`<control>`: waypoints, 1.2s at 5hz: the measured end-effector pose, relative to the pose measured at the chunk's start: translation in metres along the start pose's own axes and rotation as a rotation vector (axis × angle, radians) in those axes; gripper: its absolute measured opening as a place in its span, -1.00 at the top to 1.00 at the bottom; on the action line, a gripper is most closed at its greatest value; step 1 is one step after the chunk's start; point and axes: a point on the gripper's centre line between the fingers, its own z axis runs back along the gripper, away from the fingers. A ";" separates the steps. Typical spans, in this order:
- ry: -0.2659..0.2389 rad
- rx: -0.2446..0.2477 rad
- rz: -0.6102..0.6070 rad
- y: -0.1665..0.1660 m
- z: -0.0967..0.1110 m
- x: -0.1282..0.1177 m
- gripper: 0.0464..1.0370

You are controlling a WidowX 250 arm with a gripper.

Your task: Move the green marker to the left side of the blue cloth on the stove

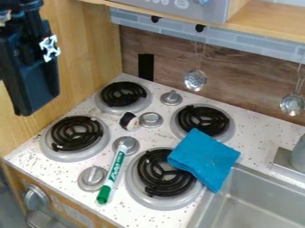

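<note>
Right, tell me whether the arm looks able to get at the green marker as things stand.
Probably yes: the marker lies uncovered, the blue cloth is off to one side, and the arm hangs at the upper left. The knob by the marker's upper end might crowd a grip.

speckled counter [152, 137]: four burners [76, 133], knobs [171, 98], marker [114, 171], small black-white roll [129, 121], blue cloth [205, 158] overlapping one

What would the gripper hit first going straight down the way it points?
Probably the speckled countertop beside the leftmost burner, though depth is unclear: the gripper could be nearer the camera and miss it.
</note>
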 end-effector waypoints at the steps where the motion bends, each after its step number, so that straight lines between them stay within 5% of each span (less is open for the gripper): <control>1: 0.009 0.000 -0.009 0.000 -0.004 -0.001 -0.93; 2: 0.074 0.020 0.045 0.023 -0.034 0.013 -0.93; 3: 0.079 0.039 0.045 0.035 -0.050 0.028 -0.93; 6: 0.105 0.097 0.144 0.071 -0.151 0.089 -0.93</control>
